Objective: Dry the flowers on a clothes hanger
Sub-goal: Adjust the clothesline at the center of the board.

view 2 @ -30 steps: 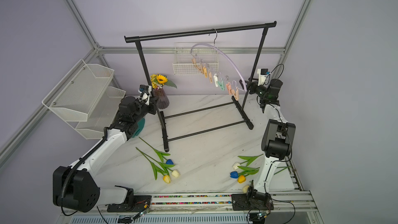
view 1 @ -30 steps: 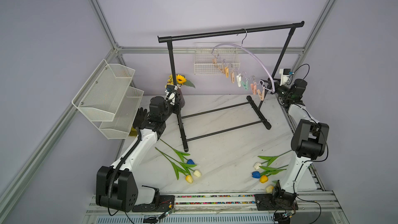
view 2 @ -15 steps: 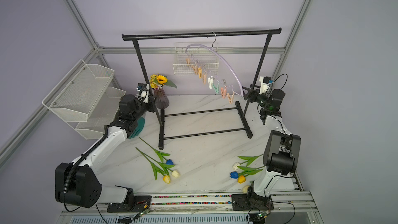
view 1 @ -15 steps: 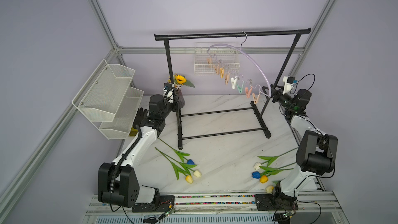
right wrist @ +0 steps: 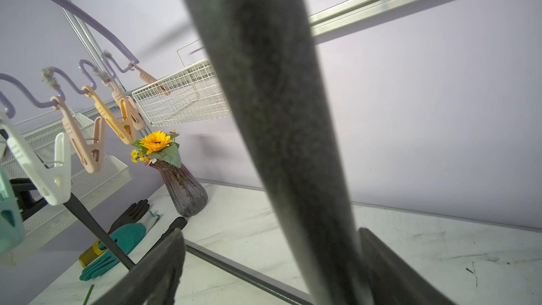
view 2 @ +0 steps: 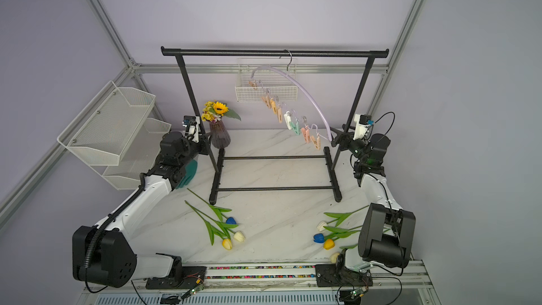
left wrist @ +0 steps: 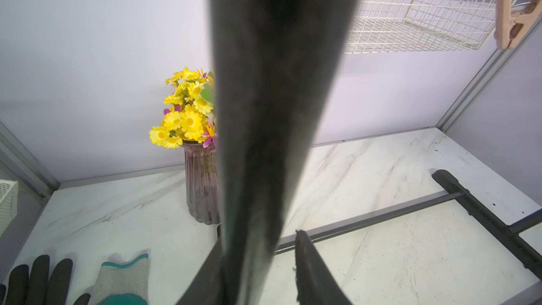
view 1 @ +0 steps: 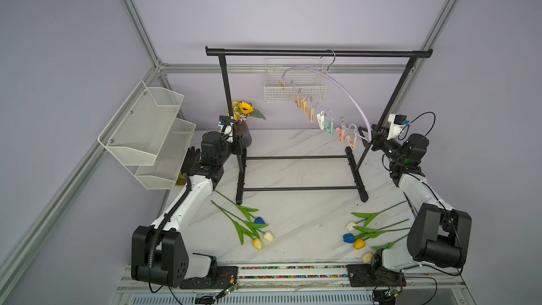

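No flowers (view 1: 259, 220) pegged yet
The left gripper (left wrist: 258, 239) and right gripper (right wrist: 271, 230) straddle posts of the rack (view 1: 316, 53), jaws apart; flowers lie on the table (view 1: 293, 171); the hanger (view 1: 321, 119) hangs above; next, pick a stem.

the garment rack's post (left wrist: 272, 98) is a close blur in the left wrist view, hiding half the bouquet (left wrist: 183, 121) and vase (left wrist: 201, 186). near right in a top view, a cream tulip head (view 1: 366, 257) is half behind the right arm's base (view 1: 393, 259).
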### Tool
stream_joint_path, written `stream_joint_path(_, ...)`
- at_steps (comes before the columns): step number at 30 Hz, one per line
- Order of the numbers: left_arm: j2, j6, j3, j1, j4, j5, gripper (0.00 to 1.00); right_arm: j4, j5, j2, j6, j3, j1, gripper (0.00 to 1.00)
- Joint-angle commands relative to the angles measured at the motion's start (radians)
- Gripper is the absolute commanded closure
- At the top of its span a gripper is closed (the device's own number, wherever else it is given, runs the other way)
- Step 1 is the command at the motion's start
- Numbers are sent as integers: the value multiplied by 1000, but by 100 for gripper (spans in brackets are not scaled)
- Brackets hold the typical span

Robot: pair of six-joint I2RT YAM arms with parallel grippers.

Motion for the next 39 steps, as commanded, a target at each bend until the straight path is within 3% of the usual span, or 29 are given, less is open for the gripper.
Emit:
stream_joint_path(1,-28,-36,-19,-9,-40,48,62,-69,1,-53,-13,-25,22,8)
stream_joint_path(11,-80,-55,-60,-5,-40,23,42,-181,73,-125,-4,-53,23,6)
stream_joint_path(14,-91,-86,-48,-4,-68,-10,30,-267,140,-151,-4,-31,23,4)
stream_joint_path(18,-126,-138,-72,-4,-72,-18,5,-299,206,-183,-21,-40,22,3)
stream_joint_path(26,-277,-309,-178,-4,-126,-207,2,-385,477,-295,-10,-96,22,3)
stream_joint_path(33,-380,-635,-270,-21,-315,-348,11,-735,904,-370,164,-36,22,3)
stream_joint_path(39,-402,-725,-305,-41,-499,-422,2,-861,872,-441,280,-17,22,3)
